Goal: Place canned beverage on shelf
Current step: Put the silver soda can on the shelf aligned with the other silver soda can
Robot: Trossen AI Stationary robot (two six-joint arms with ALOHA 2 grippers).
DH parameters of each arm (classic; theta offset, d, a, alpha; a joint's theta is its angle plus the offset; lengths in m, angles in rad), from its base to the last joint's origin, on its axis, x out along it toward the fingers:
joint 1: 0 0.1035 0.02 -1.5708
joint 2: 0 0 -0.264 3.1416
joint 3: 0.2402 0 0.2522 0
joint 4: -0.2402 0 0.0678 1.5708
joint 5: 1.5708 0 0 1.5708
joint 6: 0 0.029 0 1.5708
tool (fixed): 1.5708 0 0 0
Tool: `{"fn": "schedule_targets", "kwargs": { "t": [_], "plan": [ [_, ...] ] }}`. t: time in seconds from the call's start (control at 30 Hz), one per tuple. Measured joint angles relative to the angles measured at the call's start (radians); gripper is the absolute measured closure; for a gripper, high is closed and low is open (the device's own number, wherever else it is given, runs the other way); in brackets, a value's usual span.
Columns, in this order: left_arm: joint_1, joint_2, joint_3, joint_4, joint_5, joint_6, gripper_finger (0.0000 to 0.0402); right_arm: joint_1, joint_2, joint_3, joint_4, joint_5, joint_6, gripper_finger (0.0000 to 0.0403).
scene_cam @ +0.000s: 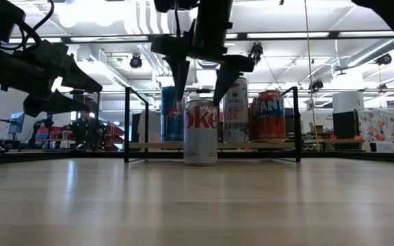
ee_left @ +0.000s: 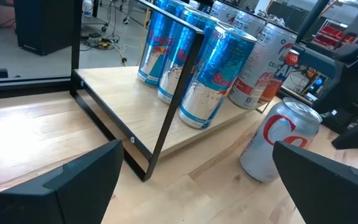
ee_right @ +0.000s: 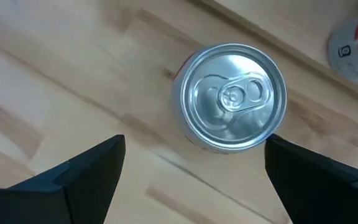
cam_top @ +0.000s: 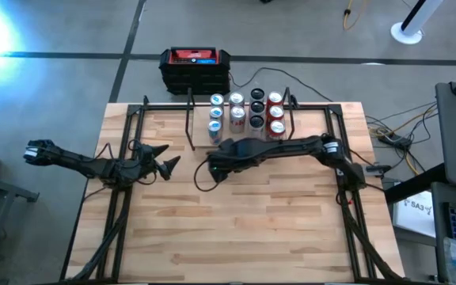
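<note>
High view first: the wooden table (cam_top: 236, 229) fills the middle, and the shelf (cam_top: 244, 134) sits at its twelve o'clock edge, a light board with thin black posts carrying blue, silver, black and red cans (cam_top: 248, 111). Behind it stands a black box with a red top (cam_top: 195, 67). The right arm reaches in from three o'clock; the right gripper (scene_cam: 200, 85) hangs straight over the silver Coke can (scene_cam: 201, 131), fingers spread wide on either side of its top, not touching it. That can stands upright on the table just in front of the shelf, toward six o'clock. The left gripper (cam_top: 167, 158) waits at nine o'clock, released.
</note>
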Motion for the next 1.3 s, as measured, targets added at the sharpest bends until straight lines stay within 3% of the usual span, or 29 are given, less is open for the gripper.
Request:
{"fn": "schedule_targets", "kwargs": {
  "t": [0.23,0.83,1.17,1.3],
  "plan": [
    [0.000,0.000,0.000,0.000,0.000,0.000,0.0003,-0.022,0.021,0.016,-0.002,0.052,0.060,0.0041],
    [0.000,0.000,0.000,0.001,0.000,0.000,0.0003,-0.082,0.079,0.015,0.051,0.006,0.203,0.0042],
    [0.000,0.000,0.000,0.000,0.000,0.000,0.0003,-0.092,0.080,0.011,0.052,0.002,0.296,0.0104],
    [0.000,0.000,0.000,0.000,0.000,0.000,0.0003,-0.092,0.080,0.008,0.055,0.003,0.301,0.0109]
  ]
}}
